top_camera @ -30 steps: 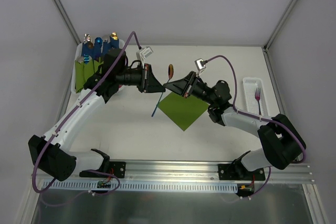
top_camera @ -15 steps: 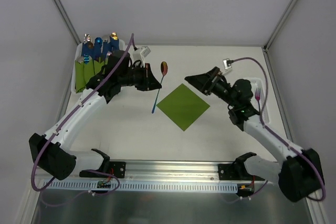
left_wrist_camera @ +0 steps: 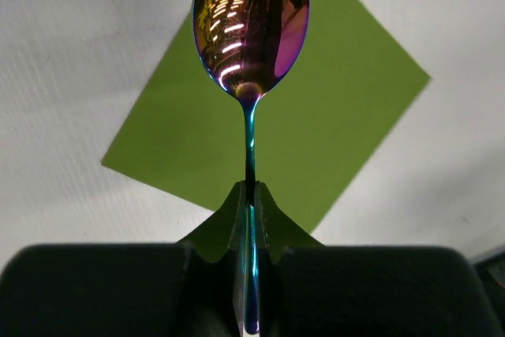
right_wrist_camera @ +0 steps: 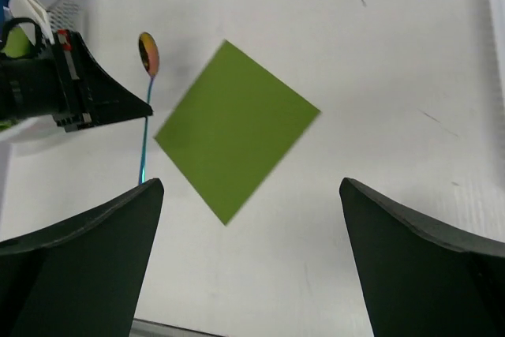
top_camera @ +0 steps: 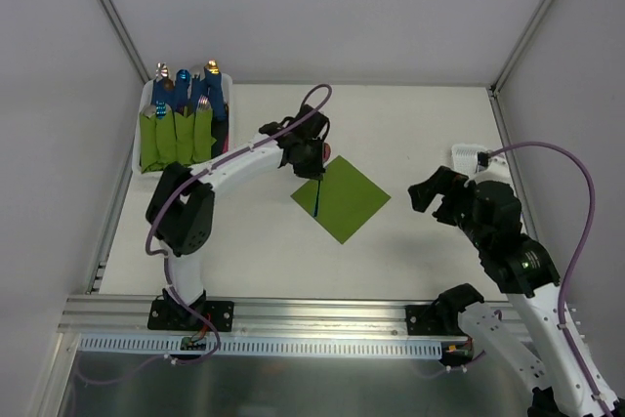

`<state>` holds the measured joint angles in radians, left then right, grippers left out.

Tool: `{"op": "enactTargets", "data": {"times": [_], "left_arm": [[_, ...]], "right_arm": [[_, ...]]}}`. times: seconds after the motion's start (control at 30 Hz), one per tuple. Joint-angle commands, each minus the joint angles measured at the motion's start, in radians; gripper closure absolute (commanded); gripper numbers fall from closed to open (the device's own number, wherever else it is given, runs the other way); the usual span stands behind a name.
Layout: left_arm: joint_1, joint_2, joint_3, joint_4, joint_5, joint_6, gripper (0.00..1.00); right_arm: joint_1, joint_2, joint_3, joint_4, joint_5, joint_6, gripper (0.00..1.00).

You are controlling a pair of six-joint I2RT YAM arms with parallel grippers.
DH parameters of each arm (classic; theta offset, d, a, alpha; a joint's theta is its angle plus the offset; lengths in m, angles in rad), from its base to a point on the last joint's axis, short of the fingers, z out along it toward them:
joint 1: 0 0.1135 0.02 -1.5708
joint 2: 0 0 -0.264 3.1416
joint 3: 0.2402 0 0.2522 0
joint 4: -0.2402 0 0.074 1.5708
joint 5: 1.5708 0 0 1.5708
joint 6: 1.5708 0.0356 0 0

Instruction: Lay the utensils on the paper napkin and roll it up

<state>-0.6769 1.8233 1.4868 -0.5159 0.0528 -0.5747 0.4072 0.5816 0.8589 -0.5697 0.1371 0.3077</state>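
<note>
Olive-green paper napkin (top_camera: 344,200) is shown lying flat and corner-on at the middle of the pale surface (top_camera: 410,124). An iridescent spoon (left_wrist_camera: 251,29) is now carried over its left corner by the left pincer (left_wrist_camera: 249,195), whose jaws are pressed onto the slim blue handle. A second ago the spoon was held off to the left of the sheet; it has since been swung in above the paper. The right pincer (right_wrist_camera: 248,187), spread wide and holding nothing, has been pulled back from the napkin toward the white tray (top_camera: 467,153) at the right edge. The first utensil is thus judged to be about to be laid down, with nothing yet placed or rolled. Whether the spoon touches the paper cannot be told: the bowl is shown against the green sheet in the wrist view, but the gap beneath it is not readable. From above, the bowl is partly hidden under the left arm and much of the handle is seen. The tray is largely covered by the right arm, so the fork seen in it earlier cannot be made out. At the far left, green-wrapped bundles (top_camera: 176,134) are seen standing in their bin.
</note>
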Motion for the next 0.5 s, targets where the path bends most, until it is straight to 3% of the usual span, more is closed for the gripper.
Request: {"op": "enactTargets", "data": {"times": [0.0,0.47], "left_arm": [[-0.029,0.079,0.101,-0.058,-0.102,-0.054,1.0],[-0.039,0.283,0.228,-0.059,-0.083,-0.083,1.0]], "right_arm": [[-0.002,-0.061,-0.026,-0.177,0.119,-0.055,0.01],[-0.004,-0.065,-0.153,-0.127,0.059,-0.024,0.01]]}}
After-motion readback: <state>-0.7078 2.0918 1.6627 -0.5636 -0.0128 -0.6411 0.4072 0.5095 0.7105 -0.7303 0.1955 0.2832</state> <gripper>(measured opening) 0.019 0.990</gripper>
